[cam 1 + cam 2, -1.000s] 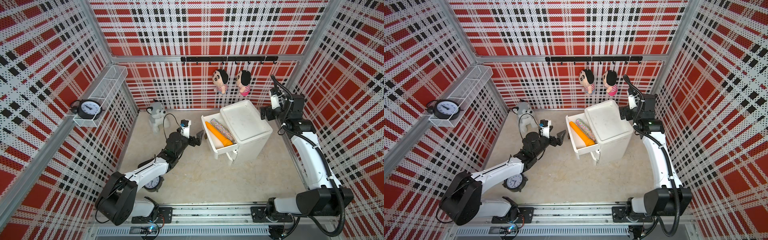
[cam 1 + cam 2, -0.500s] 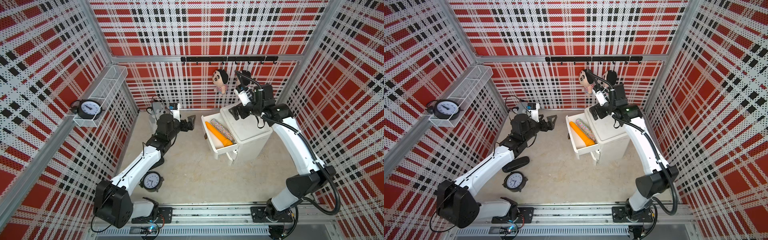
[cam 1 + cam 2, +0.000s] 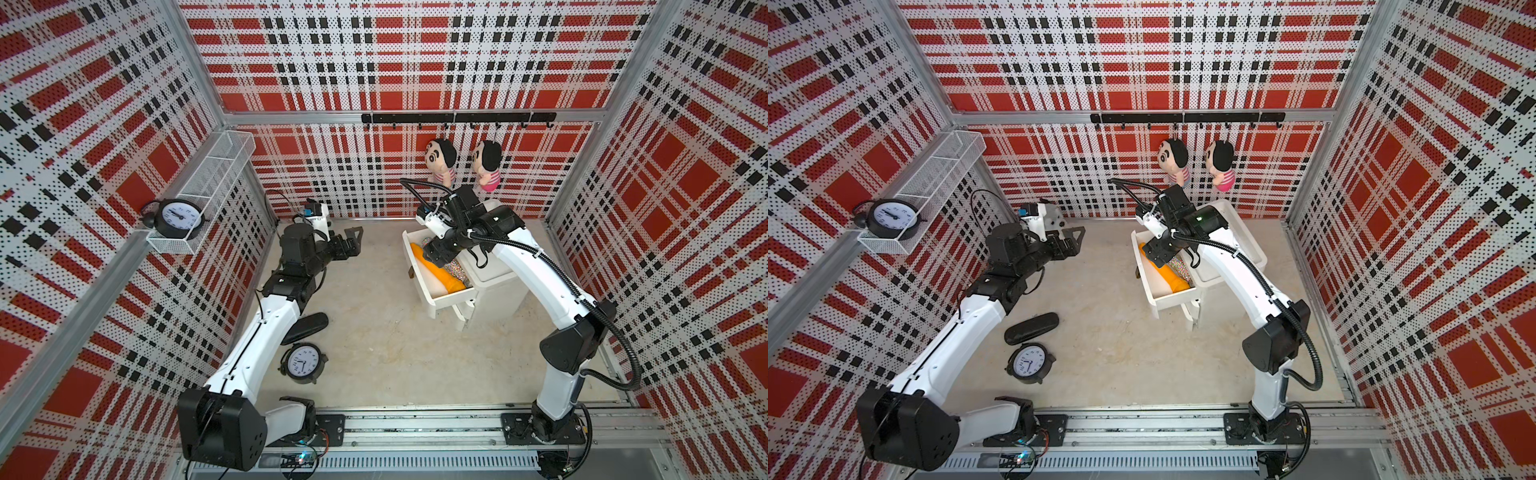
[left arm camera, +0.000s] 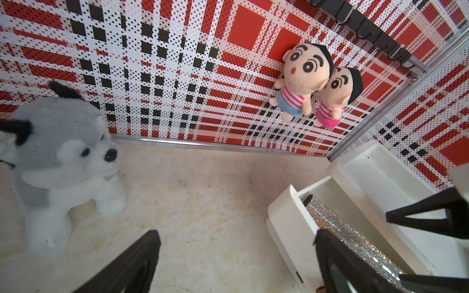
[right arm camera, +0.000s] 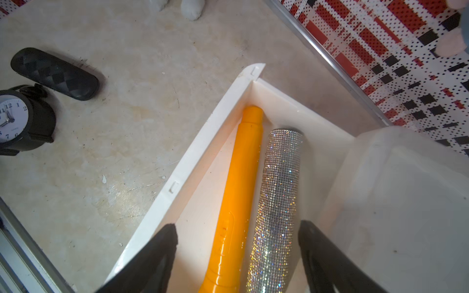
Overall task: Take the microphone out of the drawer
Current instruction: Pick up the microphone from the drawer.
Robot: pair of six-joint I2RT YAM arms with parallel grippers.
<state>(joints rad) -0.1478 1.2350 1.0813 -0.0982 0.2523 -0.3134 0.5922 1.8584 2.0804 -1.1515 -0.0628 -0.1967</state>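
Red plaid pegboard walls enclose a beige table [image 3: 374,340]. In the open drawer [image 5: 203,152] an orange stick [image 5: 241,177] and a glittery microphone [image 5: 279,190] lie side by side. Only the right wrist view shows the right gripper [image 5: 237,224] with jaws spread either side of both. The left gripper [image 4: 236,232] hangs open, empty; its wrist view alone plainly shows a husky plush [image 4: 63,157].

Saw the drawer [image 5: 203,157] open upward, the right gripper [image 5: 237,227] spread over glitter mic [image 5: 279,190] and orange stick [image 5: 243,177] lying side by side. Found scant room beyond the mic: cabinet [image 5: 406,203] edge just beside it, drawer wall close against the stick. Noted bare surface [image 3: 374,332] between the arms, cluttered only near the left arm by case [image 3: 1032,328] and clock [image 3: 1030,362]. Marked the dog [image 4: 63,157] near the left gripper [image 4: 236,236], apart.
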